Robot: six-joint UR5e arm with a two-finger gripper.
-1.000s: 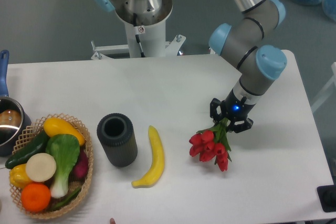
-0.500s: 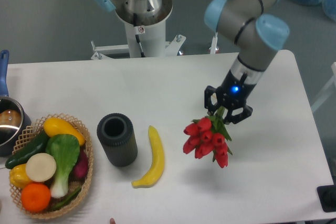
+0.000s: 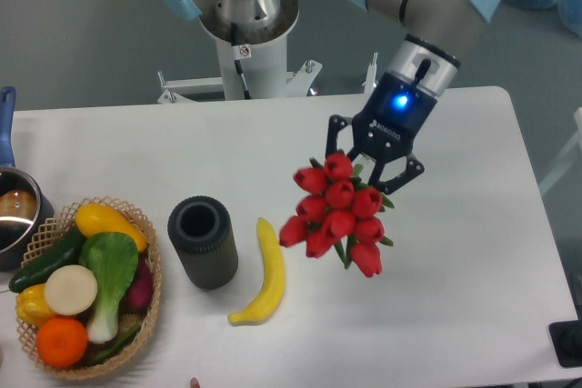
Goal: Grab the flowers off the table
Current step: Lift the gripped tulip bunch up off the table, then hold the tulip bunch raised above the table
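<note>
Black two-finger gripper clamped on stems of red tulip bunch, hanging above white matte tabletop. Could slip free: heavy blooms, thin stems.

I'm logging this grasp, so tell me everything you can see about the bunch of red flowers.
The flowers are a small bunch of red tulips, closed buds packed together, with green leaves poking out around them. They look artificial, though that is hard to confirm. The gripper is shut on the stem end, which it mostly hides, and the blooms hang down and toward the camera. The bunch appears lifted clear of the table, to the right of the banana. Only the fingers touch it.
</note>
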